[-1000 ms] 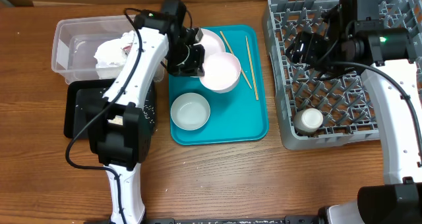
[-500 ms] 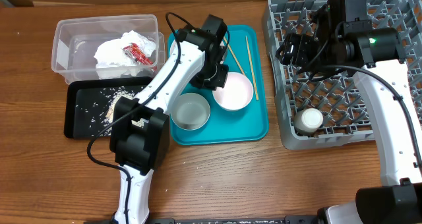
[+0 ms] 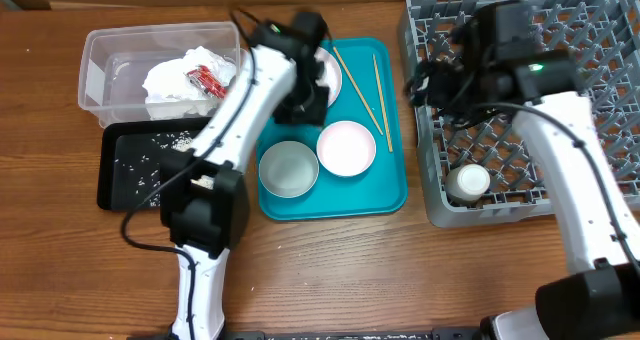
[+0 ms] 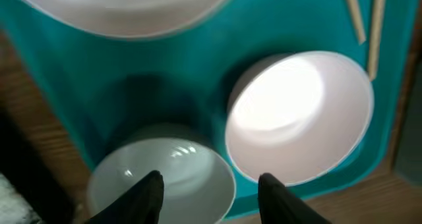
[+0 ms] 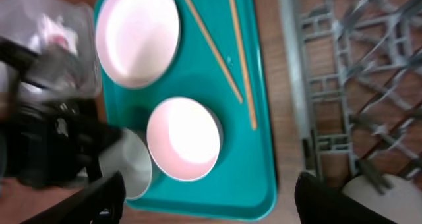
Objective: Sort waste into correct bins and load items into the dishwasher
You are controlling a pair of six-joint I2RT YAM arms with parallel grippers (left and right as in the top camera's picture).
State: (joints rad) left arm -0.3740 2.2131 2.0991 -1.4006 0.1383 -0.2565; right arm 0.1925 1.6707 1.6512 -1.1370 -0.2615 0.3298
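Grey dish rack [image 3: 500, 205] fills the right of the frame; teal tray [image 3: 388, 188] lies centre, carrying plate [image 5: 137, 34], two bowls [image 3: 346, 148] and chopsticks [image 5: 242, 59]. A white cup [image 3: 467, 183] stands in the rack's lower left corner. Left pincer [image 4: 211, 184] hangs released above the bowls; right pincer [image 5: 210, 184], blurred, seems released too

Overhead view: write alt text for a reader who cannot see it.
A teal tray holds two white bowls, a plate and two chopsticks, with the left arm over it. To its left, a clear tub holds a napkin and red wrapper, beside a black tray scattered with rice. To its right, the right arm hangs over a grey rack holding a cup.
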